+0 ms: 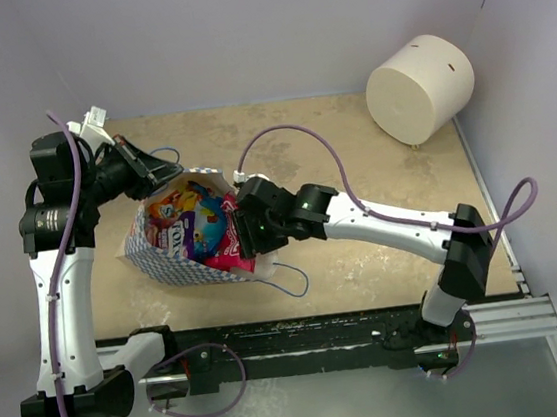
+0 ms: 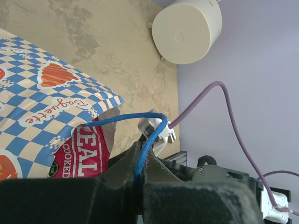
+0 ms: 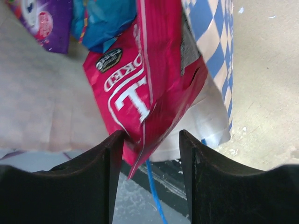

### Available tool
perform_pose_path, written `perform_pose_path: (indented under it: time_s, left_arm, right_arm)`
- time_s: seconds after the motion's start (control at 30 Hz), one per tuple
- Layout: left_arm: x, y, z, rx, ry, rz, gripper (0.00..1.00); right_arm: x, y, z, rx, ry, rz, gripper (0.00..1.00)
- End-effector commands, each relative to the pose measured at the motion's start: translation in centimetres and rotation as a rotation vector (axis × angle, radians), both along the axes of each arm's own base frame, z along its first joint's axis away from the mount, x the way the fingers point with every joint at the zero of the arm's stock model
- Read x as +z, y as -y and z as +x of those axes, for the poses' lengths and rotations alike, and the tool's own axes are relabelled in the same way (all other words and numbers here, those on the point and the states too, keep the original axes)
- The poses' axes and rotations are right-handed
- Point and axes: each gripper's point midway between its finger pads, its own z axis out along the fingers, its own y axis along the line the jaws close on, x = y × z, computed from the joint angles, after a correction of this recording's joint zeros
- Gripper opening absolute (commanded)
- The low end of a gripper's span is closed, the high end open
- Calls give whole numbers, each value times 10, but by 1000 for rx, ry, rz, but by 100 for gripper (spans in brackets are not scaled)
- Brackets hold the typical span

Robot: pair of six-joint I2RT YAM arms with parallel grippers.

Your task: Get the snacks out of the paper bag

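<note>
Left wrist: paper bag (image 2: pixel 46 93) reads "Baguette"; red packet (image 2: pixel 79 161) "COOKED"

The right jaws sit at the paper bag (image 1: pixel 159 254) mouth, apparently touching a red packet (image 1: pixel 226 260) among snacks (image 1: pixel 192 223).

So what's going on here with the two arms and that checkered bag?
The left pincer is shut on the blue cord handle of the paper bag. The right pincer is open at the bag's mouth, its jaws either side of a red snack packet corner. The other snacks lie inside.
</note>
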Motion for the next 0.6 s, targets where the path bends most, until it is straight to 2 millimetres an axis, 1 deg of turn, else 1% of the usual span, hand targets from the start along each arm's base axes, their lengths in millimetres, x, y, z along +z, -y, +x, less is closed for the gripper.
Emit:
perform_pose_path:
  time_s: [0.0,0.1,0.2,0.27,0.37,0.43,0.47,0.5,0.57]
  left_arm:
    - [13,5,-5,-31,39,-13,0]
    - [10,4,-6,-27,24,-12,0]
    - [8,4,-7,-21,17,-16,0]
    - [8,4,-8,-18,19,-21,0]
    - [9,4,-9,-15,24,-24,0]
    - [10,3,-8,-9,29,-21,0]
    - [11,3,-9,-4,33,-18,0]
    - [11,2,-8,1,34,-13,0]
    - [12,0,-8,8,39,-1,0]
  right_arm:
    - [11,-8,32,-96,85,22,52]
    - [9,-8,48,-136,93,17,47]
    - [17,-14,56,-120,119,42,45]
    - [23,-17,59,-101,137,51,41]
    - [33,-18,60,-79,159,56,25]
    - [46,-18,60,-63,181,70,10]
    - [52,-18,59,-51,191,78,4]
    - [60,-19,57,-36,194,97,0]
    - [82,-25,51,6,201,165,0]
